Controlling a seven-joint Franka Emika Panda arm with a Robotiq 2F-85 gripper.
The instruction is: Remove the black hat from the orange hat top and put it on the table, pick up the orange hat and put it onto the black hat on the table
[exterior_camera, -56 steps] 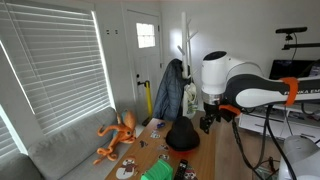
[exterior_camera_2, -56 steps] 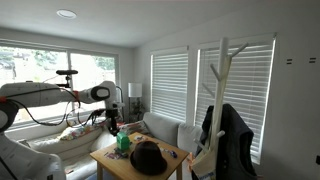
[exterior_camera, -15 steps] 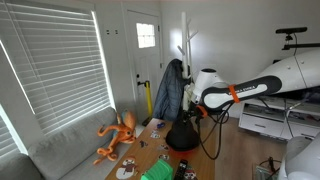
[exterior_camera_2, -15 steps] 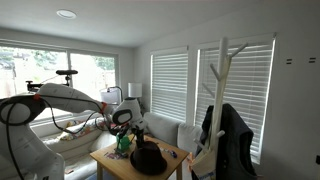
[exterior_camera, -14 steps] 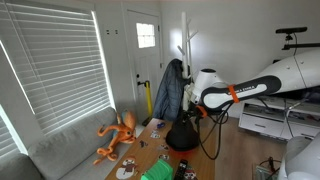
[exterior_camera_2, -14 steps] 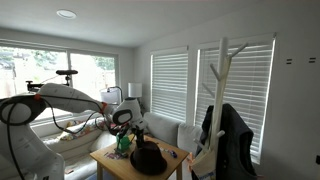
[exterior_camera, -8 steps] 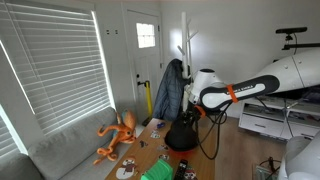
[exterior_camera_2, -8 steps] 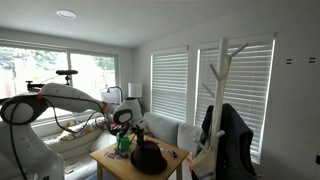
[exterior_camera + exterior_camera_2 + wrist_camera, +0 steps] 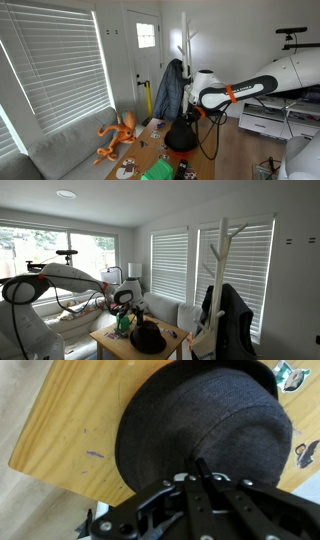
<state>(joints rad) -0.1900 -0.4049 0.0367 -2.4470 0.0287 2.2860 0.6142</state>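
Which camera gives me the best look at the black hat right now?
The wrist view: the black hat fills the frame, its crown pinched by the gripper. In both exterior views it is only a small dark shape on the table.

1. My hat [image 9: 205, 420] was dark charcoal, with a fine woven fleck.
2. My gripper [image 9: 198, 463] was black; my arm [image 9: 207, 80] was white with an orange band.
3. The table [image 9: 70, 430] was pale tan wood, bearing a small purple mark.
4. The plush toy [image 9: 118, 135] was orange; the blinds [image 9: 50, 70] were white.
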